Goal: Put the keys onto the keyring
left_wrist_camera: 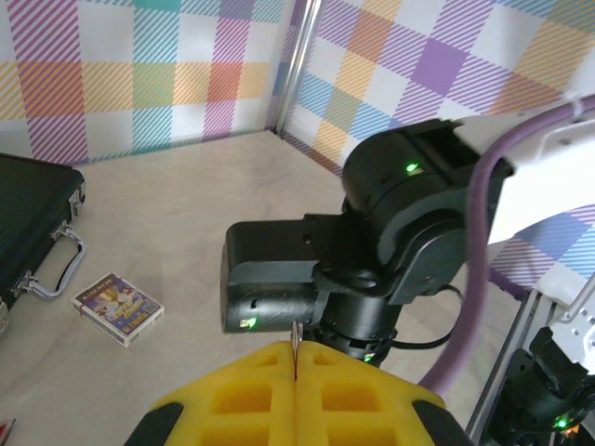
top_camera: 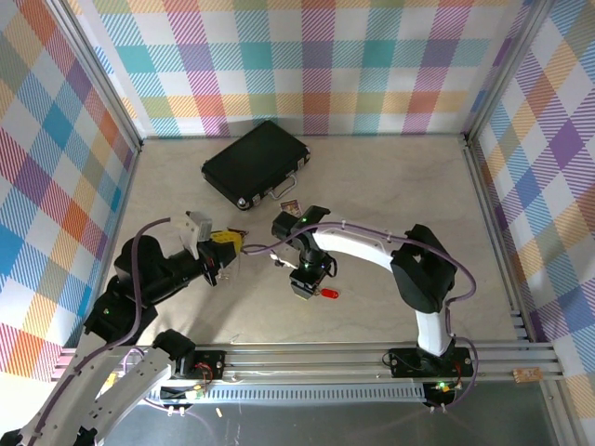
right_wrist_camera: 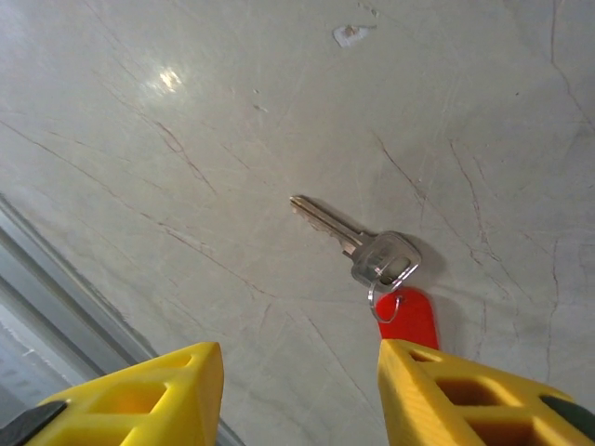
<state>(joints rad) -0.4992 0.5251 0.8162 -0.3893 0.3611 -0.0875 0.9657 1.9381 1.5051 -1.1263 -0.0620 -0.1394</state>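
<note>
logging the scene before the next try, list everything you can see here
key: 1, silver, flat on the table between the right jaws
red tag: 1, bright red, on a small ring through the key's head
case: 1, black with metal handle, far part of the table, closed
card box: 1, small, purple and yellow, on the table near the case's handle
table: 1, pale beige, scuffed
walls: pastel plaid, on three sides
thin metal piece: 1, dark, sticks out of the left jaws; cannot tell what it is
left gripper: 1, yellow jaws shut on the thin metal piece
right gripper: 1, yellow jaws open above the key
</note>
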